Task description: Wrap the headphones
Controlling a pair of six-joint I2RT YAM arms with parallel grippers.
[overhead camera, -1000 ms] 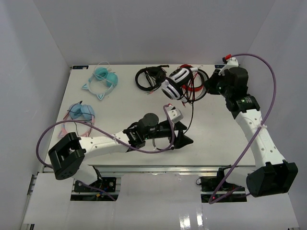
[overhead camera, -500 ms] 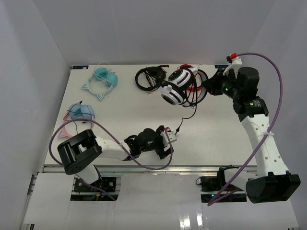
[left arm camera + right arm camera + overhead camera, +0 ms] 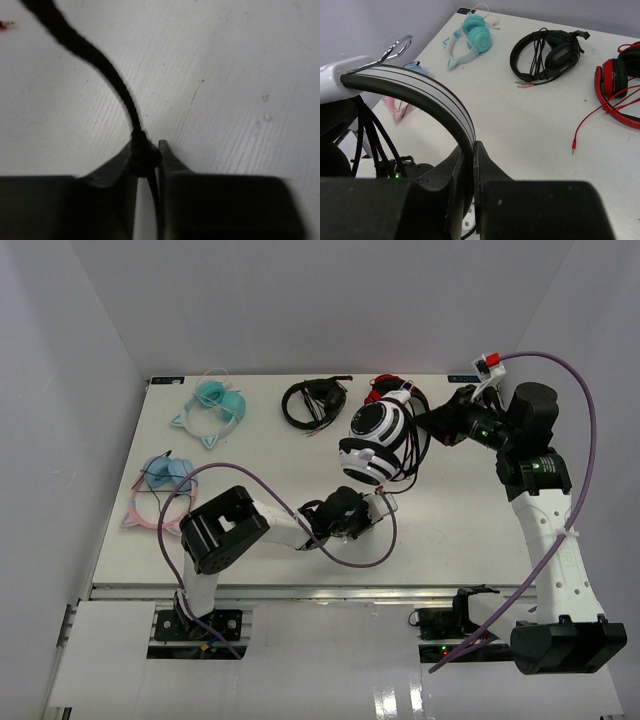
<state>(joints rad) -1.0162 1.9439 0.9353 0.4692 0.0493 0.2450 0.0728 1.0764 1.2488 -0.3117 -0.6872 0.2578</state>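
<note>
While R gripper (image 3: pixel 469 150) pinches headphones (image 3: pixel 375 427) by curved striped band (image 3: pixel 420 90) | L gripper (image 3: pixel 148 151) — nips thin blk cable (image 3: pixel 106 70)

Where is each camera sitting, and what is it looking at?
Top external: high behind the arms, looking down at the table, both arms and the white headphones.
Left wrist: on its arm, looking down at the left pincer pinching the black cable.
Right wrist: on its arm, looking across the table past the right pincer clamping the headband.
Both top and right wrist show the black headphones.
</note>
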